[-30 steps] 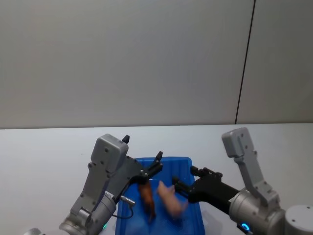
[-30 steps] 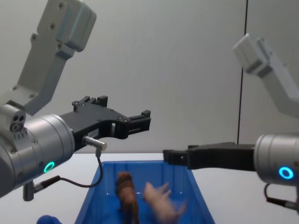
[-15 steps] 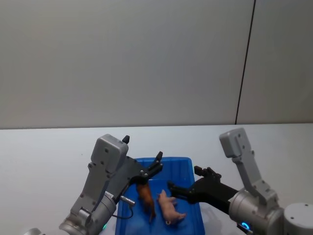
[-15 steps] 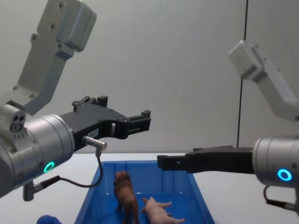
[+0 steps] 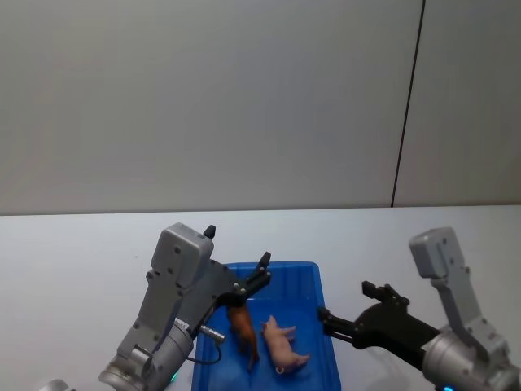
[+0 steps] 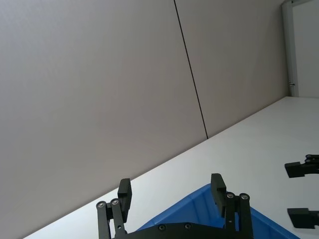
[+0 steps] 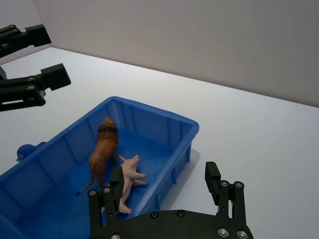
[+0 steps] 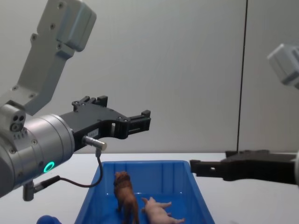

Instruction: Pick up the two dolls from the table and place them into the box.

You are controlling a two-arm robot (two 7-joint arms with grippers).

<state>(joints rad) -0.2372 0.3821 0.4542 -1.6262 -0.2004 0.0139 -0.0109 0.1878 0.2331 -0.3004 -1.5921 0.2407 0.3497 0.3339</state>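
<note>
Both dolls are inside the blue box (image 5: 303, 272). The brown lion (image 5: 242, 330) stands near its middle, and the pale pink pig (image 5: 282, 346) lies on its side right beside it. The right wrist view shows the lion (image 7: 102, 148) and pig (image 7: 127, 178) in the box (image 7: 164, 118); the chest view shows lion (image 8: 126, 196) and pig (image 8: 161, 212) too. My left gripper (image 5: 237, 248) hangs open and empty above the box's back left part. My right gripper (image 5: 345, 301) is open and empty just right of the box, above the table (image 5: 73, 261).
A small rounded blue object (image 8: 46, 219) lies on the table left of the box, also seen in the right wrist view as the blue object (image 7: 24, 150). A plain grey wall stands behind the white tabletop, which stretches wide on both sides.
The pig fell from under my right gripper and settled on the box floor. My right gripper then drew back rightward, off the box. The left arm stayed still.
</note>
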